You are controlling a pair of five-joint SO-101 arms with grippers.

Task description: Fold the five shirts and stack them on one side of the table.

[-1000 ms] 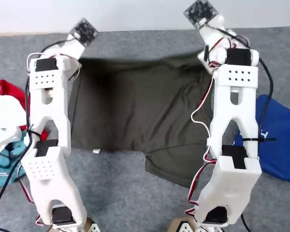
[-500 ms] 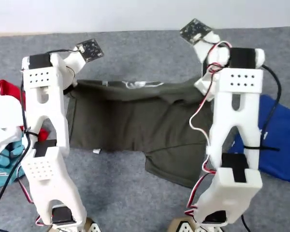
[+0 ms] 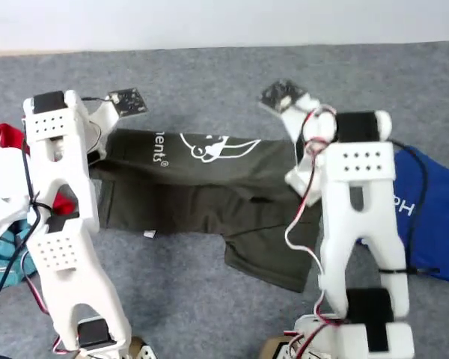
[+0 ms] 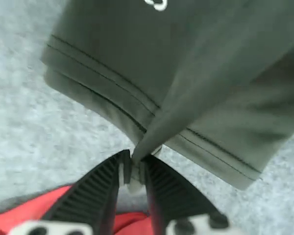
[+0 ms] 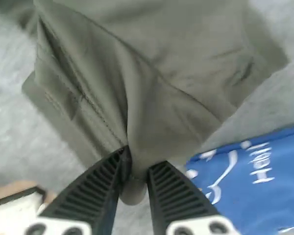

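Gripping the olive shirt: my left hand, jaws nearly closed, with a thin fold of the stitched hem pinched between the ribbed pads. The cloth rises taut from the pinch.

Right hand: same condition, as I read it. The jaws are drawn close on a bunched fold of the same olive shirt, and the fabric fans out from the clamp.

Olive shirt, position: middle of the desk, between my two arms. Its far edge is turned back toward the near side, forming a band with white print facing up. The rest lies flat beneath that band, and one sleeve flap juts toward the near edge by the right arm.

Blue shirt: on the desk outboard of the right arm, rumpled, with white print showing. It lies just beside the olive shirt. I cannot tell whether they touch.

Heap outboard of the left arm, three pieces that I count:
- Red shirt, farthest back, also visible under the left hand from the wrist view.
- White garment, on top of the red.
- Teal garment, nearest, partly behind the arm and its cables.

Desk surface: grey, with a carpet-like nap.
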